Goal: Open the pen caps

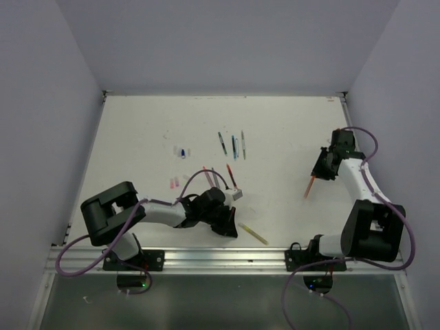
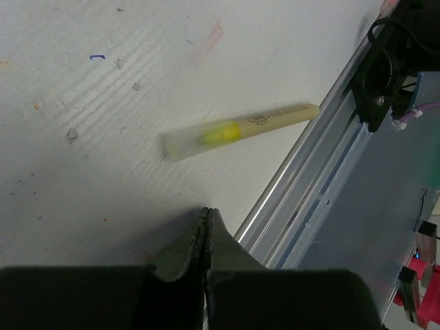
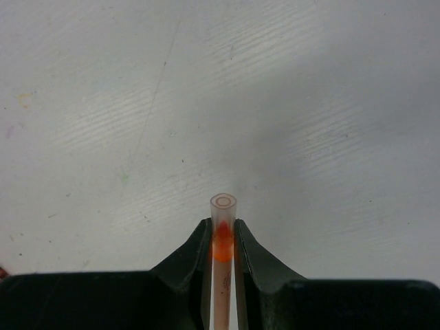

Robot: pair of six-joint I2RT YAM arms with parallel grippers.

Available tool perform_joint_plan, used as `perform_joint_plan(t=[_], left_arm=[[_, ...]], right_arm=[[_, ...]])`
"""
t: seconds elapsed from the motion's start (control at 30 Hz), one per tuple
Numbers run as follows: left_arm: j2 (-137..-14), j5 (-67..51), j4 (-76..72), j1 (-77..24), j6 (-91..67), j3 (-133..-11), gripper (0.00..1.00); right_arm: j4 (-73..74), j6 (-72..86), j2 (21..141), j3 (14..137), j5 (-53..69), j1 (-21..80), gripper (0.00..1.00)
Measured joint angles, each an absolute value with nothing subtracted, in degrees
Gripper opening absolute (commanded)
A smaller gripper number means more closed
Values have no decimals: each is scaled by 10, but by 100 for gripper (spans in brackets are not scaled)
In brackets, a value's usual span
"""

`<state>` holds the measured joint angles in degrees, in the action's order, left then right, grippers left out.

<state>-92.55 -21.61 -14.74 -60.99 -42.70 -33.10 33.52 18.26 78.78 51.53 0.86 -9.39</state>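
R gripper [image 3: 222, 225] clamped on orange pen [image 3: 221, 289] near clear cap [image 3: 223, 206]. Prob light, slick, thin: pinch cap end. L gripper [image 2: 206, 214] closed, empty, by yellow pen [image 2: 237, 130].

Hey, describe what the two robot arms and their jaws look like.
The left arm and the right arm both have white links between boxy black joint housings. Each is trailed by a looping purple cable. The jaws are dark, tapering wedges on a black block.
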Motion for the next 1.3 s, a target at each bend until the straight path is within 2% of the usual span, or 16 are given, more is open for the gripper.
perform_joint_plan(t=[0.17, 0.33, 0.5, 0.7, 0.83, 0.87, 0.97, 1.2, 1.3], left_arm=[[-917, -194, -136, -612, -430, -332, 0], [-874, -155, -96, -612, -431, -332, 0], [-795, -83, -29, -612, -434, -332, 0], [-686, 14, 44, -596, -423, -336, 0], [-669, -12, 49, -503, -402, -363, 12], [-672, -19, 49, -479, -394, -375, 19], [-689, -58, 41, -421, -375, -418, 26], [-723, -183, -18, -314, -375, -437, 27], [-752, -226, -44, -297, -395, -436, 27]], right_arm=[[343, 184, 763, 517, 24, -81, 0], [343, 186, 762, 519, 16, -5, 0], [335, 197, 781, 528, 15, 89, 0], [310, 201, 796, 535, 66, 153, 0], [269, 199, 824, 535, 140, 194, 0], [257, 198, 833, 535, 160, 205, 0], [217, 198, 857, 535, 226, 235, 0], [142, 191, 867, 532, 328, 277, 0], [101, 192, 867, 521, 354, 288, 0]])
